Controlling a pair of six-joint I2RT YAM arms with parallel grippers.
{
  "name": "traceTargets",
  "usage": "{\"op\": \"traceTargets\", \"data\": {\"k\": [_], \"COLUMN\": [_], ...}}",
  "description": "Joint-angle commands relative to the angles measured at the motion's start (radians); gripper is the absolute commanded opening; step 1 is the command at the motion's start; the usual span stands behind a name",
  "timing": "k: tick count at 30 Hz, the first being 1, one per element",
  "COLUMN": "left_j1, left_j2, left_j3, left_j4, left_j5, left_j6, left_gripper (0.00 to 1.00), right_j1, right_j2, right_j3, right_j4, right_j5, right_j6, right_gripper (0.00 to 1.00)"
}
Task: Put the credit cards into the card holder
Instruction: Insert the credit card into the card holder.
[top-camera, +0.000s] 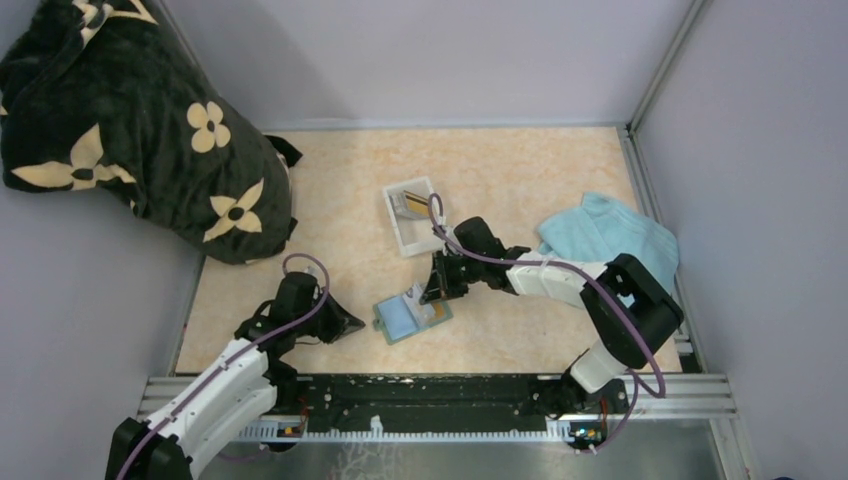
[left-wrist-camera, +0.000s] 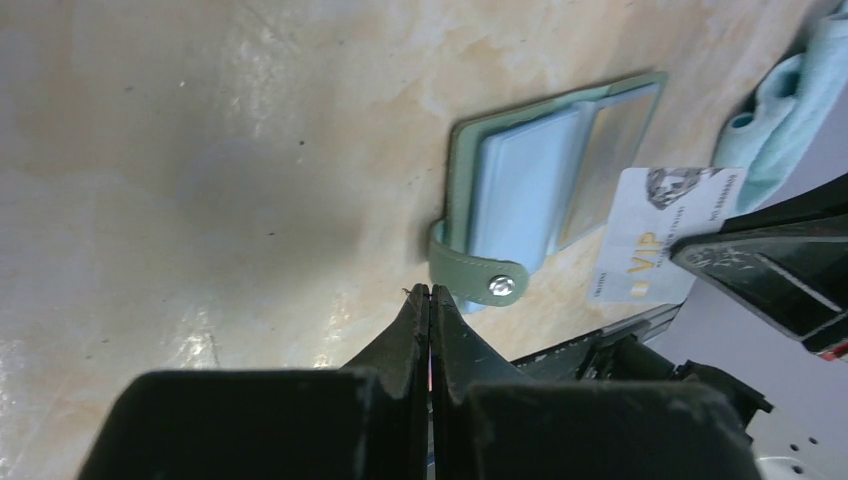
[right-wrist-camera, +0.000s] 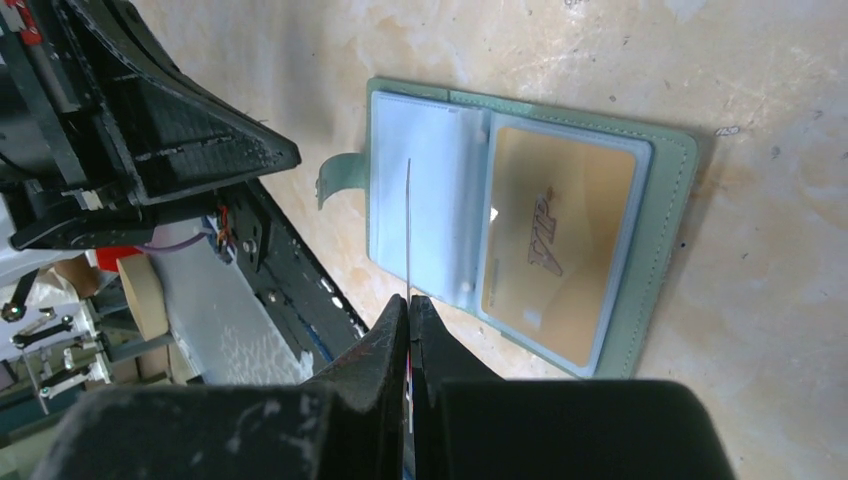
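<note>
Card holder (left-wrist-camera: 520, 185) lies open, unheld; my right jaws pinch a white card (left-wrist-camera: 665, 235) over it (left jaws closed, empty). A missed slot could shove the card holder aside.

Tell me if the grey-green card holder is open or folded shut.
Open. The grey-green folding card holder lies spread flat, pale blue slots facing up, a gold card showing in one pocket, its snap strap unfastened.

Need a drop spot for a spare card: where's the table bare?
Bare: far strip from the white tray to the blue towel; the gap between the floral bag and tray; near strip right of the card holder. Tight: around the holder, left gripper shut beside it, right gripper holding a card over it.
</note>
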Motion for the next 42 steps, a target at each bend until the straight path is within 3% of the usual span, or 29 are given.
{"op": "traceTargets", "data": {"k": [1, 23, 42], "left_j1": [-0.012, -0.073, -0.095], "left_j2": [0.023, 0.154, 0.262], "left_j3": [-0.028, -0.042, -0.031], "left_j4": [-0.018, 0.068, 0.134], "left_j5": [-0.012, -0.011, -0.005], "left_j6": [0.034, 0.022, 0.025], "left_gripper": [0.00, 0.00, 0.00], "right_j1": [0.013, 0.013, -0.017], "right_j2": [0.027, 0.167, 0.131], "right_j3": [0.004, 0.001, -0.024], "right_j4": [0.099, 0.182, 0.213], "right_j5": [0.005, 0.006, 0.029], "right_j6": [-0.003, -0.013, 0.021], "right_gripper": [0.00, 0.00, 0.00]}}
